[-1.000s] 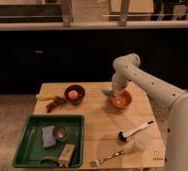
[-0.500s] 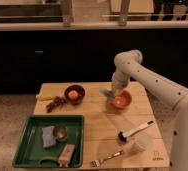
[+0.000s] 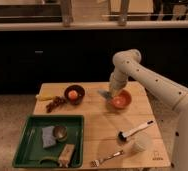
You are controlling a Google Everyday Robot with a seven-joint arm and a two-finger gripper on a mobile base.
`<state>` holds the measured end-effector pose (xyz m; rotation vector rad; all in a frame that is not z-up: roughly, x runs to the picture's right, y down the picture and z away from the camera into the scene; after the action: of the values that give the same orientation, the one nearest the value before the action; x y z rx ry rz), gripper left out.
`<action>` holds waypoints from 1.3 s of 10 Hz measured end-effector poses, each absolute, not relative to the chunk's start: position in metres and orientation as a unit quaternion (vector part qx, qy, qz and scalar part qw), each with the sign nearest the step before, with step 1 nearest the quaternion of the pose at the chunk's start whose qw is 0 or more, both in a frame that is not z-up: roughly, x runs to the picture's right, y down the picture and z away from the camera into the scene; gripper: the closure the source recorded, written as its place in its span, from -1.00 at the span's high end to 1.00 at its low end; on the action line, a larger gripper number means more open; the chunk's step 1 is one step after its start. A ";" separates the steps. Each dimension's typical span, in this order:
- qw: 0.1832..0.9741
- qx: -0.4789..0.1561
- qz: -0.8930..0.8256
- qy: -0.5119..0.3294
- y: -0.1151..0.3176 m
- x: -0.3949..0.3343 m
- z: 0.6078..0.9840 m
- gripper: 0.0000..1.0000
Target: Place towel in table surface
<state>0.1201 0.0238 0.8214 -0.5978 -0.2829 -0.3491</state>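
Towel [image 3: 106,94] pinched in my gripper [image 3: 110,95], jaws clamped tight on it, hanging at left rim of orange bowl [image 3: 121,100]. Table surface [image 3: 101,126] bare in middle; far edge near. Two bowls: orange one, dark one [image 3: 74,93]. One green tray [image 3: 22,149] front left. One brush [image 3: 135,130], one fork [image 3: 107,158].

The towel [image 3: 106,94] is a small grey-blue cloth, bunched, hanging at the shut tool [image 3: 113,95] just left of the orange bowl [image 3: 121,100], low over the worktop [image 3: 104,127]; the worktop is square, pale wood with plank lines.
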 end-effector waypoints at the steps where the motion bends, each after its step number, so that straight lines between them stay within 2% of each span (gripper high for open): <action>1: 0.930 -0.293 -0.172 -0.142 0.026 0.118 0.821 -1.00; 13: 0.915 -0.301 -0.198 -0.180 0.044 0.084 0.823 -1.00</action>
<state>0.0842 0.0437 0.8229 -0.6198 -0.3696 -0.4067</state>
